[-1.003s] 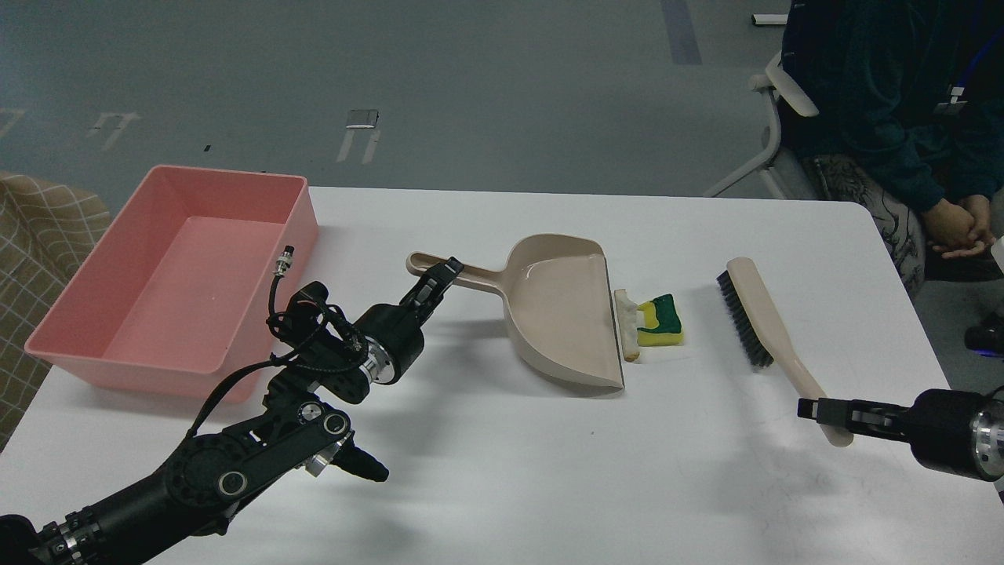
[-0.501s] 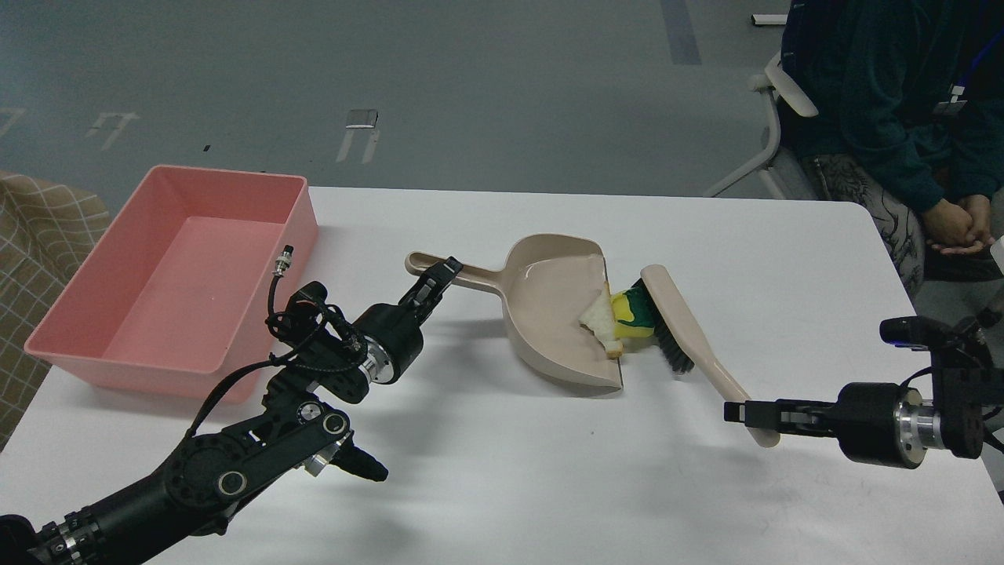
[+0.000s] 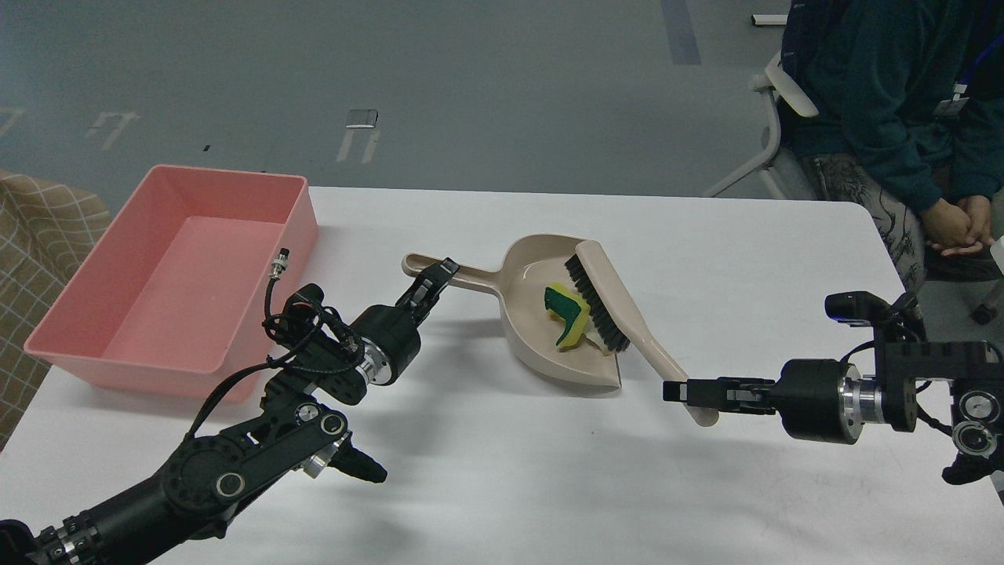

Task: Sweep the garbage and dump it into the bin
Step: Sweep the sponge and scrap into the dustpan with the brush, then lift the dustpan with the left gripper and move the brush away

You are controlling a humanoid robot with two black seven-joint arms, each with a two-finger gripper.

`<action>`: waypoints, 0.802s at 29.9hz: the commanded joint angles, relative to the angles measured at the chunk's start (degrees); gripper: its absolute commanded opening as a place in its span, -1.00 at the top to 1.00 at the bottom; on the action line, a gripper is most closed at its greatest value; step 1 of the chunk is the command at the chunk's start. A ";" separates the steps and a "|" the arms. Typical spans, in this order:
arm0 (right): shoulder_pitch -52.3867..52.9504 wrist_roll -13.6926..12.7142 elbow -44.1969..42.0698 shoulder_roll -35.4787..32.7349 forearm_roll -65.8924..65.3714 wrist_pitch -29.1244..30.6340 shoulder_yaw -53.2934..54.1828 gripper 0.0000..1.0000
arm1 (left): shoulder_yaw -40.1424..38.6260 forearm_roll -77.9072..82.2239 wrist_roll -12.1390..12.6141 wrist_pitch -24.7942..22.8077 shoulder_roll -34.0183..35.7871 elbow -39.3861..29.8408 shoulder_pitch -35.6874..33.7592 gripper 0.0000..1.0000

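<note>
The yellow and green sponge scrap [image 3: 567, 312] lies inside the beige dustpan [image 3: 541, 345] on the white table. The off-white strip is hidden. The beige brush [image 3: 620, 306] lies over the pan's mouth, its black bristles against the sponge. My left gripper [image 3: 433, 283] is shut on the dustpan handle. My right gripper [image 3: 684, 391] is shut on the brush handle's end. The pink bin [image 3: 292, 235] stands empty at the table's far left.
A seated person [image 3: 894, 118] in dark clothes and a chair are beyond the table's far right corner. A checked cloth [image 3: 39, 235] lies left of the bin. The white table [image 3: 510, 486] has bare surface in front of the pan.
My right arm moved left, sweeping the brush from the table's right side to the pan. The sponge scrap was pushed off the table into the pan. The left gripper kept still.
</note>
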 commanded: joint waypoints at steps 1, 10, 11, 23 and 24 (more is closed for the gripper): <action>0.78 0.37 1.32 -0.76 0.72 -0.06 0.26 1.00 | -0.31 -1.02 -0.40 0.08 -0.32 0.10 0.52 1.00; 6.32 0.63 2.55 -3.83 5.55 0.20 0.35 1.00 | -5.48 -10.94 -3.12 -0.27 -2.25 0.01 2.71 1.00; 6.75 0.63 2.73 -4.71 5.91 0.20 0.44 1.00 | -6.10 -12.00 -3.21 -0.36 -2.60 0.01 2.71 1.00; 6.32 0.72 4.22 -15.52 6.52 0.03 2.72 1.00 | -8.65 -14.47 -4.35 -0.27 -3.75 -0.78 2.71 1.00; 6.23 0.72 4.14 -17.27 6.61 0.03 2.72 1.00 | -9.18 -14.82 -4.35 -0.27 -3.66 -1.57 2.71 1.00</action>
